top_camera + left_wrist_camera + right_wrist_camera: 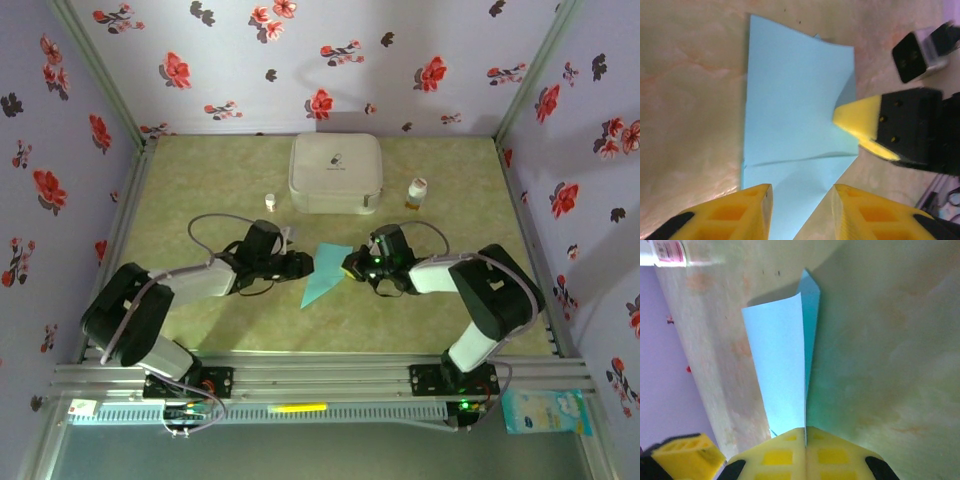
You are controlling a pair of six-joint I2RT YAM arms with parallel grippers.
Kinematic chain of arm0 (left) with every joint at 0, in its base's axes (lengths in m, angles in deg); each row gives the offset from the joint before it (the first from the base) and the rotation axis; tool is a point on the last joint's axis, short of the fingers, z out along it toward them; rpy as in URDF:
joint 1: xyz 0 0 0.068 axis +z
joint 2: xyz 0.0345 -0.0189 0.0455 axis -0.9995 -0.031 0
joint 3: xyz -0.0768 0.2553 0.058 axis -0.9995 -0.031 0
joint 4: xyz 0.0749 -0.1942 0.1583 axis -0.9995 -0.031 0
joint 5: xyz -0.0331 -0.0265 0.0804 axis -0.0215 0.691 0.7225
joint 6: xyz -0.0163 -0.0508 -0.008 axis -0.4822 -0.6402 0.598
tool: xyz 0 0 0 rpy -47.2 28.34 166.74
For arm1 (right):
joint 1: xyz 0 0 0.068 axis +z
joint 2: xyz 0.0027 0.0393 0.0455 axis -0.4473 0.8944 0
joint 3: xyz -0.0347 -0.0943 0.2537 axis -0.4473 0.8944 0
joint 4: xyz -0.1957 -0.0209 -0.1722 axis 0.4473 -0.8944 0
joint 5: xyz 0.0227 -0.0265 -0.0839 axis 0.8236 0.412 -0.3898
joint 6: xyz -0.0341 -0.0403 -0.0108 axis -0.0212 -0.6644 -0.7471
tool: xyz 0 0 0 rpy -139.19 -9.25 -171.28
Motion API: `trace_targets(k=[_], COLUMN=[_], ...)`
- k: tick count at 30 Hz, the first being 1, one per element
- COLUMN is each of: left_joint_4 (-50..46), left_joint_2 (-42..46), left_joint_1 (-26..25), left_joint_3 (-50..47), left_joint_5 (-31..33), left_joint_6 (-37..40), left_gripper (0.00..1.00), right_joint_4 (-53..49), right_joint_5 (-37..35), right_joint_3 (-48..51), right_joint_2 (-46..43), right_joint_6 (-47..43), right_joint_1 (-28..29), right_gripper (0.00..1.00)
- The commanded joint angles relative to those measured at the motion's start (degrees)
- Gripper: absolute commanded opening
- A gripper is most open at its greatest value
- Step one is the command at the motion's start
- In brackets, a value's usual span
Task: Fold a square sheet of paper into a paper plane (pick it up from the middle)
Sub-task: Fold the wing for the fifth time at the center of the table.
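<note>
"Paper (325, 272) — where?"
"Light blue, partly folded, resting mid-way across the surface (200, 180) between the arms."
"What holds it?"
"Right gripper (805, 432) pinched closed on one edge; left gripper (802, 200) spread open — fingers either side of a corner."

White rounded case (335, 172) sits at the back centre of the green marbled table (200, 180). Small white bottle (270, 201) just left of it, white-capped amber bottle (417, 192) just right. Floral lilac walls (300, 60) all round. Blue-white packet (545, 411) on the front rail, right end.
</note>
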Motion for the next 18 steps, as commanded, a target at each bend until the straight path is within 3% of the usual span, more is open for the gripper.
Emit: trace_targets(k=[1,4,8,12,18], left_joint_4=[-5.95,-7.98,-10.85,-13.41,-16.76], left_joint_2=[2.29,2.61,0.94,-1.28,-4.97], left_joint_1=[-2.98,-6.32,-11.18,-16.16,-20.27], left_joint_3=[0.81,1.70,4.44,7.62,11.29], left_joint_5=[6.17,11.08,16.69,24.38,29.23], left_joint_6=[7.00,10.20,14.44,18.50,23.37], left_gripper=[0.43,0.52,0.57,0.57,0.58], right_joint_4=[-3.21,-2.81,-1.48,-0.48,-0.50], right_joint_5=[-3.75,-3.81,-2.86,-2.28,-2.66], right_joint_3=[0.69,0.81,0.65,0.11,0.41], right_joint_2=[-2.80,-3.62,-3.45,-3.07,-3.17], right_joint_6=[2.16,3.39,4.75,5.21,5.34], right_joint_1=[0.44,0.52,0.57,0.68,0.70], right_gripper=[0.02,0.02,0.03,0.03,0.04])
